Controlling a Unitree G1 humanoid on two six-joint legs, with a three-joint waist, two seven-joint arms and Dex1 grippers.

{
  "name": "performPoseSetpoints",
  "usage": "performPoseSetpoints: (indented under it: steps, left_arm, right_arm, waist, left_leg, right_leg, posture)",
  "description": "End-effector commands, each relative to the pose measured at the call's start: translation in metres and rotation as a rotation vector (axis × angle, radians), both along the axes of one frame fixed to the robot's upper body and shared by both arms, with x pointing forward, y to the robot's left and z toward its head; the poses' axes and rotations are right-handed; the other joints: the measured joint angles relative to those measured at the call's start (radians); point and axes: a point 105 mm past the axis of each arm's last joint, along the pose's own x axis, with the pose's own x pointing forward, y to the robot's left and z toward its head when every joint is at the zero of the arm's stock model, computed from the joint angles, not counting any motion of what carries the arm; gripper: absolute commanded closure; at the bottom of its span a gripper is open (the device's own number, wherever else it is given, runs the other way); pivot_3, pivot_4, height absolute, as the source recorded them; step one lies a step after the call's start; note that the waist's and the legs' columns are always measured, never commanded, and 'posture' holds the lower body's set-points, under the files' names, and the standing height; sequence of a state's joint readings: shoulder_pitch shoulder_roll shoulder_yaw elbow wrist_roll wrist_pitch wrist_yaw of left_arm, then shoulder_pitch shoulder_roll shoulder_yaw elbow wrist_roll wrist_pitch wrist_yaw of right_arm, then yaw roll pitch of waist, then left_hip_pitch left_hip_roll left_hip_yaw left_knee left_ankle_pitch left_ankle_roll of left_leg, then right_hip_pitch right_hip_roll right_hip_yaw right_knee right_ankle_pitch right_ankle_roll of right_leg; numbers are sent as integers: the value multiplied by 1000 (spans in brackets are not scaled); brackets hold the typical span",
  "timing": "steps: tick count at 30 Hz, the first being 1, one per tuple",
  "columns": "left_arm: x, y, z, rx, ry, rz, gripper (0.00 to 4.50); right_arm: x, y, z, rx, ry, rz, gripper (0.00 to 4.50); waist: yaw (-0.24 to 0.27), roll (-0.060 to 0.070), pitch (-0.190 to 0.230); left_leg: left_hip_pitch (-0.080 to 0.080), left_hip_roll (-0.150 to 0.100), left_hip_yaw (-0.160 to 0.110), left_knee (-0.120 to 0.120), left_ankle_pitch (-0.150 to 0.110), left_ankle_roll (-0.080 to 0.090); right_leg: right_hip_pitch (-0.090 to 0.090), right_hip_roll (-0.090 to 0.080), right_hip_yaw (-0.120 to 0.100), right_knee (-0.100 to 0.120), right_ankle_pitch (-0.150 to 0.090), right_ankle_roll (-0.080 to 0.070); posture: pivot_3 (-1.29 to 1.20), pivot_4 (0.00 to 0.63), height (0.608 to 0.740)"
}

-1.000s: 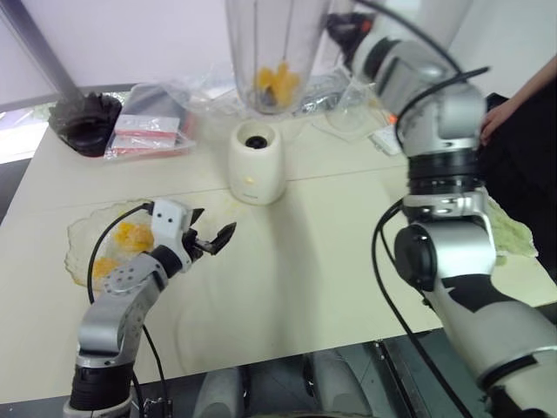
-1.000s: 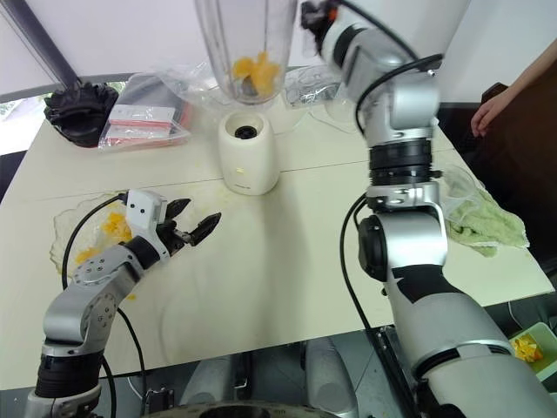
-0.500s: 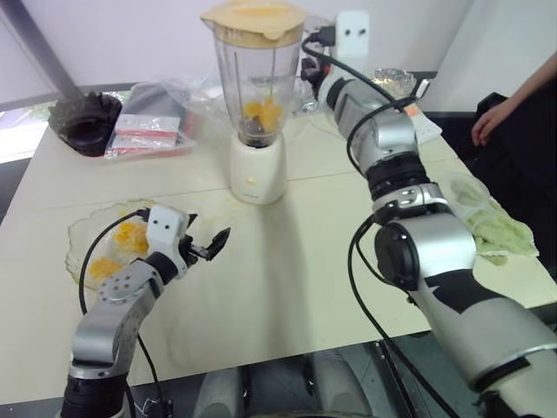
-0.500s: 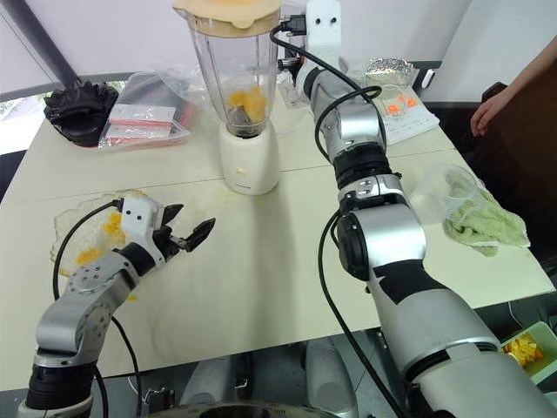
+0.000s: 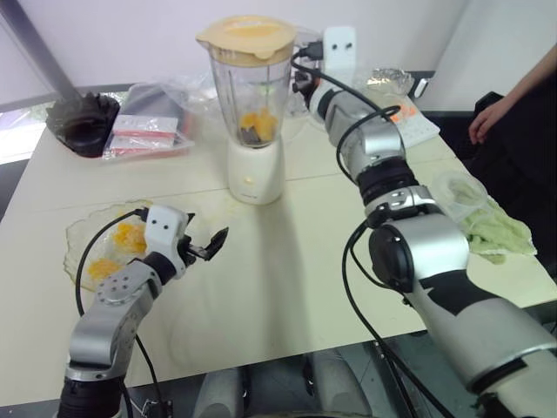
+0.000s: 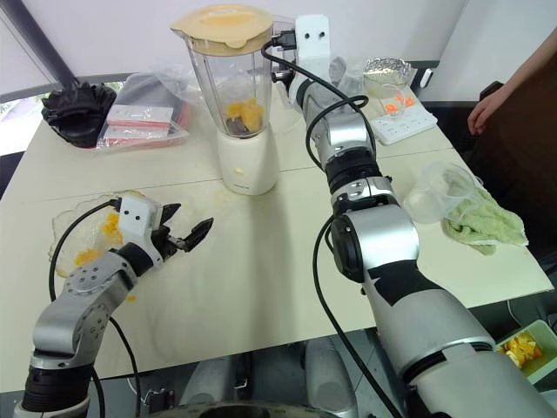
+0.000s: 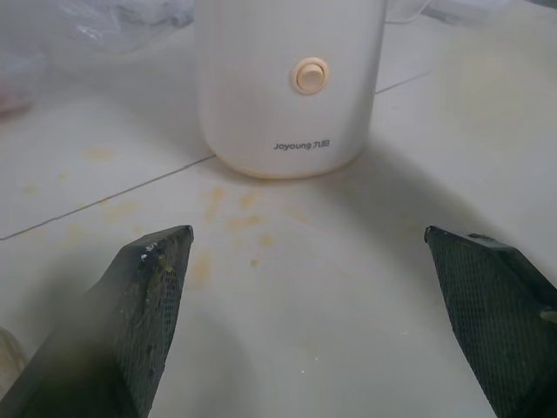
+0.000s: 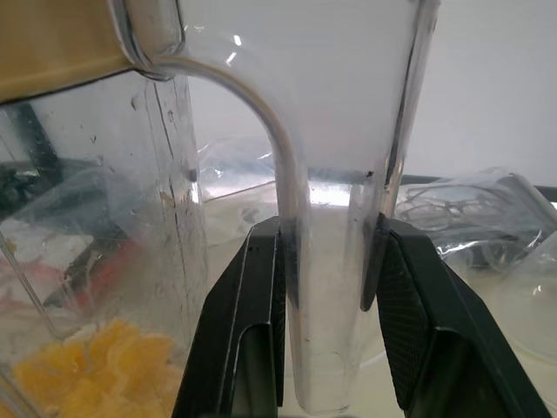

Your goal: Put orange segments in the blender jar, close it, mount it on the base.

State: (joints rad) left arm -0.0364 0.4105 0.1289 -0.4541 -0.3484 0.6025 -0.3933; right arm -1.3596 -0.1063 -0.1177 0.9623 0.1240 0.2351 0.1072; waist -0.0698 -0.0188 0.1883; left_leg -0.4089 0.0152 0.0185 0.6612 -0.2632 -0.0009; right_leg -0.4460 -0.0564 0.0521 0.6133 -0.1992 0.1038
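The right hand (image 8: pixel 326 287) clamps the handle of the rigid, top-heavy blender jar (image 5: pixel 252 96), its surest hold; the left hand (image 5: pixel 211 245) gapes wide, empty.

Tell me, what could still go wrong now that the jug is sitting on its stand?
The right gripper is clamped on the blender jar handle; letting go clumsily could tip the jar off the base. The jar may not be fully seated. Juice smears on the table could make things slip.

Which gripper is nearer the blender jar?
Right. The right gripper is clamped on the blender jar handle; the left gripper hangs open over the table, short of the base.
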Motion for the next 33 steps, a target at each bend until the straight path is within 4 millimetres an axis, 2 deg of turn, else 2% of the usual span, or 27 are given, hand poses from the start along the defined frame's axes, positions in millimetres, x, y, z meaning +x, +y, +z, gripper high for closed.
performPoseSetpoints:
  steps: [1, 10, 16, 21, 23, 29, 33]
  left_arm:
    - [-1, -7, 10, 21, -50, -26, 64]
    - [4, -10, 10, 21, -54, -32, 64]
    - [4, -12, 8, 22, -54, -39, 64]
    - [6, -16, 8, 30, -75, -46, 0]
    - [6, -16, 8, 27, -75, -46, 0]
    - [8, -16, 11, -10, -84, -33, 0]
    - [10, -8, 18, -29, -95, 2, 0]
  right_arm:
    - [-4, 4, -2, -50, -22, 7, 3640]
    - [-8, 2, -23, -139, 0, -14, 3640]
    - [-8, -2, -28, -142, 10, -17, 3640]
    - [-8, -10, -31, -166, 4, -22, 1188]
    - [-8, -15, -35, -168, 9, -27, 58]
    - [-12, -31, -49, -211, 15, -35, 22]
    - [-40, -32, -65, -278, 1, 131, 22]
  waist:
    - [0, 0, 0]
    - [0, 0, -1]
    - [1, 0, -1]
    - [1, 0, -1]
    - [1, 0, -1]
    - [1, 0, -1]
    - [6, 0, -1]
  left_leg:
    - [0, 0, 0, 0, 0, 0]
    - [1, 0, 0, 0, 0, 0]
    - [2, 0, 0, 0, 0, 0]
    - [2, 0, 0, 0, 0, 0]
    - [1, 0, 0, 0, 0, 0]
    - [1, -1, 0, 0, 0, 0]
    - [1, -1, -1, 0, 0, 0]
  right_leg:
    - [0, 0, 0, 0, 0, 0]
    - [1, 0, 0, 1, 0, 0]
    - [2, 0, 0, 1, 0, 0]
    - [2, 0, 0, 0, 0, -1]
    - [2, 0, 0, 0, 0, -1]
    - [1, 0, 0, 0, 0, 0]
    - [2, 1, 0, 0, 0, 1]
  posture:
    - [0, 150, 740]
    - [0, 150, 740]
    - [0, 150, 740]
    - [0, 150, 740]
    - [0, 150, 740]
    - [0, 150, 740]
    - [0, 150, 740]
